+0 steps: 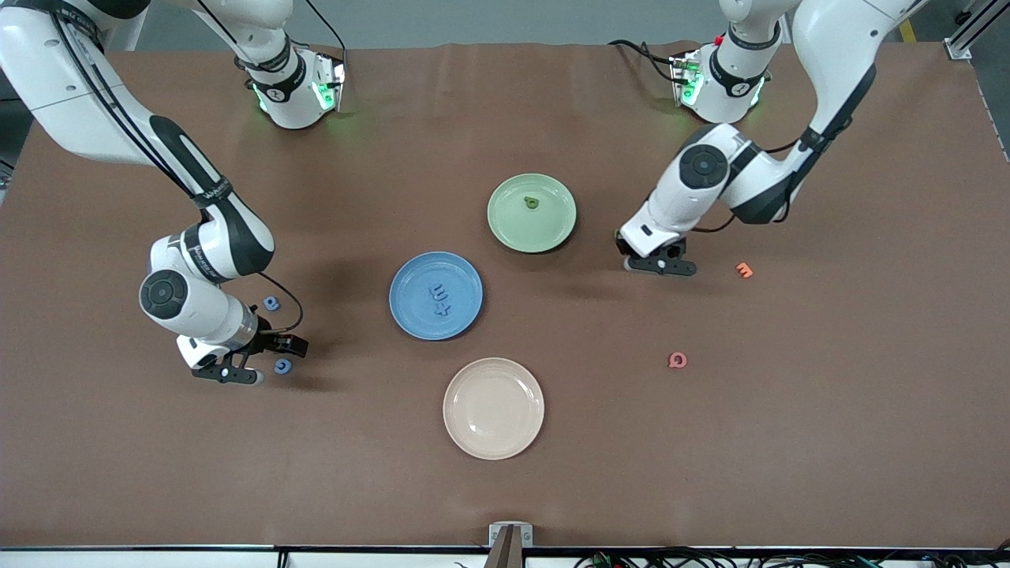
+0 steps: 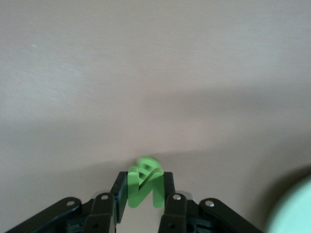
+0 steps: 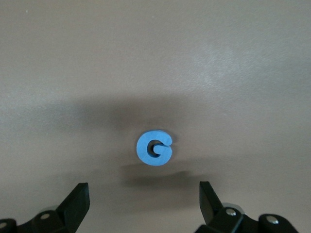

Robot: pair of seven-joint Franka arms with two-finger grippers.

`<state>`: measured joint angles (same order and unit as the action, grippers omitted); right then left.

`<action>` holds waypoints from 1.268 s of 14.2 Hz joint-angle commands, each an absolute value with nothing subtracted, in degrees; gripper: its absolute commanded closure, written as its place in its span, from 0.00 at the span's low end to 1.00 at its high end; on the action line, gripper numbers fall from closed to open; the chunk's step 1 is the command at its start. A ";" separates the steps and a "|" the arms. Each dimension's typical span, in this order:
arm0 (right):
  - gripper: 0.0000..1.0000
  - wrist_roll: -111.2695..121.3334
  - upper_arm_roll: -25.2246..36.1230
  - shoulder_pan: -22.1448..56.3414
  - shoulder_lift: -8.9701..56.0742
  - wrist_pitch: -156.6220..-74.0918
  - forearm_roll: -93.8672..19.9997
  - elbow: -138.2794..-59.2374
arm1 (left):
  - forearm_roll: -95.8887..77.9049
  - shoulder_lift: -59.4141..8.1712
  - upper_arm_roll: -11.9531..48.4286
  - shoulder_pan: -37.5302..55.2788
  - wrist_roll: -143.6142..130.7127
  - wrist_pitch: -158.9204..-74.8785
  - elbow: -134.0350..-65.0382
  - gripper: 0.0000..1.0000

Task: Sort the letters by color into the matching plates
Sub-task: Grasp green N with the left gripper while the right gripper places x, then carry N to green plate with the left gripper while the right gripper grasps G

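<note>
My left gripper [image 1: 659, 266] is low over the table beside the pale green plate [image 1: 554, 229], toward the left arm's end. It is shut on a green letter N [image 2: 145, 187], held upright between the fingers. One green letter [image 1: 531, 203] lies in the green plate, whose rim shows in the left wrist view [image 2: 295, 209]. The blue plate [image 1: 410, 274] holds two blue letters [image 1: 439, 300]. My right gripper [image 1: 263, 361] is open, low beside a blue letter G [image 1: 282, 366], which lies ahead of its open jaws [image 3: 154, 148]. Another blue letter [image 1: 271, 303] lies farther from the camera.
A cream-beige plate [image 1: 473, 434] stands nearer the camera than the blue plate. An orange letter [image 1: 743, 270] and a pink letter [image 1: 677, 360] lie toward the left arm's end of the table.
</note>
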<state>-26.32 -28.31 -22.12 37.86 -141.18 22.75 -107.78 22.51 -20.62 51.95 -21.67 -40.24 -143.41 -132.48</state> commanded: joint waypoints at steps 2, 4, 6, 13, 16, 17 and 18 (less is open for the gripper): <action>0.03 -26.37 -28.92 -22.50 38.76 -142.38 24.87 -107.58 | 17.49 -19.95 58.52 -20.57 -47.96 -136.06 -128.85 0.80; 0.05 -26.37 -28.04 -22.41 40.07 -142.38 27.50 -106.01 | 17.40 -20.91 59.33 -16.90 -52.63 -136.05 -128.67 0.80; 0.05 -26.37 -28.04 -22.50 41.57 -142.38 28.56 -104.25 | 17.40 -21.62 59.24 -13.38 -55.97 -136.05 -129.02 0.80; 0.25 -26.46 -26.19 -20.48 44.38 -142.38 29.79 -100.90 | 19.07 -26.45 56.70 -4.23 -62.75 -136.49 -129.46 0.80; 0.50 -26.63 -26.19 -20.57 44.38 -142.47 29.62 -100.99 | 19.16 -26.72 52.40 0.78 -63.10 -137.54 -129.46 0.80; 0.58 -26.89 -26.19 -20.57 44.38 -142.47 29.62 -101.07 | 19.16 -26.81 51.25 1.84 -63.11 -137.98 -129.46 0.80; 0.68 -27.16 -26.19 -20.57 44.38 -142.47 29.53 -101.25 | 19.16 -26.81 50.54 2.63 -63.19 -138.60 -129.46 0.80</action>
<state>-26.31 -26.71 -21.19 43.38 -142.30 28.44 -101.68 18.31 -26.91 51.91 1.02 -61.96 -137.59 -129.80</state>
